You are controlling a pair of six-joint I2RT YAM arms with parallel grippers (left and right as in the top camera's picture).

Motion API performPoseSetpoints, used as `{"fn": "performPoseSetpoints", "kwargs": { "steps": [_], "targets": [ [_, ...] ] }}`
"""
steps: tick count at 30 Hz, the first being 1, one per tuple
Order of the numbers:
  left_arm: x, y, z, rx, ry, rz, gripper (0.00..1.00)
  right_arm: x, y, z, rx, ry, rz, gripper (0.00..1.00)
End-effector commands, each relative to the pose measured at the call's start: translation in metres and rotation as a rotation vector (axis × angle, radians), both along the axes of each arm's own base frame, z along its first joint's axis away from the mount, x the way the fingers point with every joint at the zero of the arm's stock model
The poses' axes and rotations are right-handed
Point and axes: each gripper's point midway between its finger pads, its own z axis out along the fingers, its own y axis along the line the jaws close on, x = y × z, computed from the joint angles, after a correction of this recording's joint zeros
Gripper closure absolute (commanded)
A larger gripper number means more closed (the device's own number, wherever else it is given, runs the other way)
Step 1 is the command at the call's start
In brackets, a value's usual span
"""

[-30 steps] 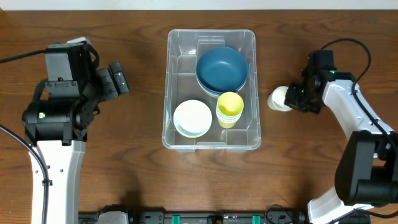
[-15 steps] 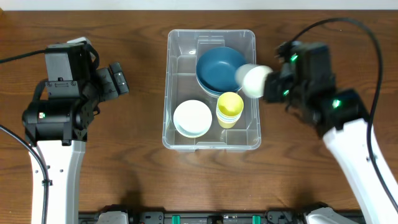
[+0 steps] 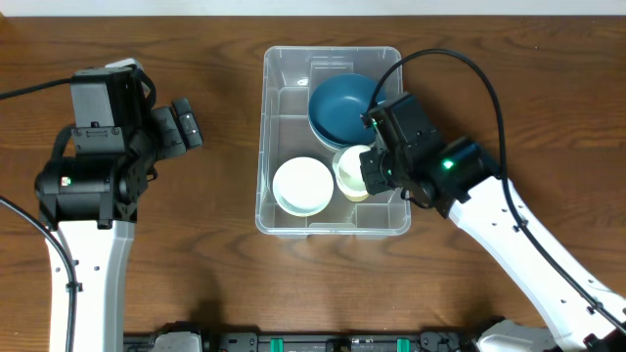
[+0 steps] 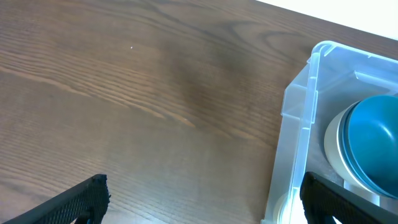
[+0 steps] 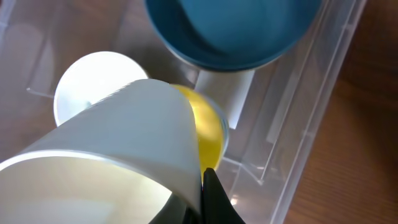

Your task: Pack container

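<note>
The clear plastic container sits at the table's middle. In it are a blue bowl at the back, a white bowl at the front left and a yellow cup at the front right. My right gripper is shut on a white cup and holds it over the yellow cup inside the container. In the right wrist view the white cup fills the lower left, its rim pinched by a finger. My left gripper is open and empty, left of the container wall.
Bare brown wooden table lies all round the container. The left arm stands at the far left. A black cable arcs above the right arm.
My right gripper carried the white cup from the table right of the container, over its right wall, down onto the yellow cup. The left arm has not moved.
</note>
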Motion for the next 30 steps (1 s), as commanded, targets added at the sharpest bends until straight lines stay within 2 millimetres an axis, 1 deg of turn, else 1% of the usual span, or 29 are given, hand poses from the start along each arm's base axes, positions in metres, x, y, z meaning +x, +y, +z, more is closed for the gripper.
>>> {"fn": "performPoseSetpoints", "kwargs": {
  "steps": [1, 6, 12, 14, 16, 17, 18, 19, 21, 25, 26, 27, 28, 30],
  "targets": [
    [0.0, 0.004, 0.0, 0.008, 0.003, 0.015, 0.02, 0.006, -0.003, 0.003, -0.008, -0.034, -0.023, 0.99],
    [0.0, 0.004, 0.0, 0.007, 0.003, 0.014, 0.02, 0.003, -0.005, 0.002, -0.021, -0.025, -0.02, 0.99],
    [0.0, 0.004, 0.0, 0.008, 0.003, 0.015, 0.02, -0.005, -0.015, -0.004, -0.052, 0.02, -0.03, 0.98],
    [0.0, 0.004, 0.0, 0.008, 0.003, 0.015, 0.02, -0.005, -0.015, -0.005, -0.054, 0.023, -0.03, 0.85],
    [0.0, 0.004, 0.0, 0.008, 0.003, 0.015, 0.02, -0.004, -0.014, -0.003, -0.049, 0.016, -0.03, 0.6],
    [0.0, 0.004, 0.0, 0.008, 0.003, 0.015, 0.02, -0.002, -0.013, -0.002, -0.042, 0.008, -0.03, 0.5],
    [0.0, 0.004, 0.0, 0.008, 0.003, 0.015, 0.02, -0.001, -0.012, 0.001, -0.034, -0.004, -0.03, 0.44],
    [0.0, 0.004, 0.0, 0.008, 0.003, 0.015, 0.02, 0.001, -0.011, 0.005, -0.026, -0.016, -0.031, 0.39],
    [0.0, 0.004, 0.0, 0.008, 0.003, 0.015, 0.02, 0.006, -0.008, 0.017, -0.002, -0.052, -0.031, 0.32],
    [0.0, 0.004, 0.0, 0.008, 0.003, 0.015, 0.02, 0.022, -0.001, 0.059, 0.073, -0.199, -0.034, 0.23],
    [0.0, 0.004, 0.0, 0.008, 0.003, 0.015, 0.02, 0.026, 0.001, 0.073, 0.092, -0.248, -0.032, 0.18],
    [0.0, 0.004, 0.0, 0.008, 0.003, 0.015, 0.02, 0.029, 0.001, 0.084, 0.108, -0.285, -0.033, 0.04],
    [0.0, 0.004, 0.0, 0.008, 0.003, 0.015, 0.02, 0.031, 0.002, 0.095, 0.123, -0.321, -0.027, 0.01],
    [0.0, 0.004, 0.0, 0.008, 0.003, 0.015, 0.02, 0.03, 0.002, 0.112, 0.154, -0.367, -0.03, 0.01]
  ]
}}
